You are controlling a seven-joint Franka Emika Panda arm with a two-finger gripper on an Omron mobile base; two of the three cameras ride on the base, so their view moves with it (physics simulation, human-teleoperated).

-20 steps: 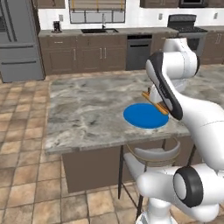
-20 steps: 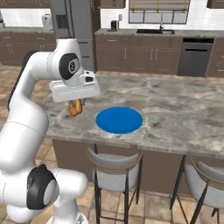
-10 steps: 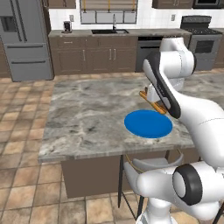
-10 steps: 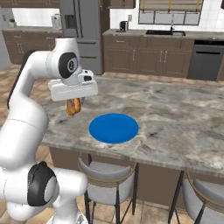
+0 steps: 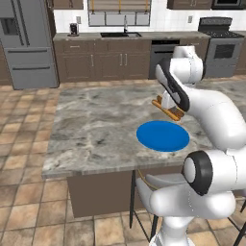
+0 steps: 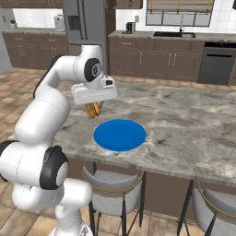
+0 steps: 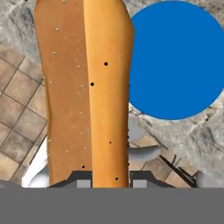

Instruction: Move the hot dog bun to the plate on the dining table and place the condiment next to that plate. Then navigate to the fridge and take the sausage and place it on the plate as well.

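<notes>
While jaws clamp hot dog bun (image 7: 83, 92), it hangs beside plate (image 5: 163, 135).

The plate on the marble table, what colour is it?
The plate is plain bright blue, clearest in the right base view.

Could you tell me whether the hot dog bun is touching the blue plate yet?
Apart: the right base view shows the hot dog bun hanging in the gripper, beside the plate.

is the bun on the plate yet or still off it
Off it. The hot dog bun hangs clamped in the tool, above the dining table beside the blue plate, whose surface is bare.
</notes>
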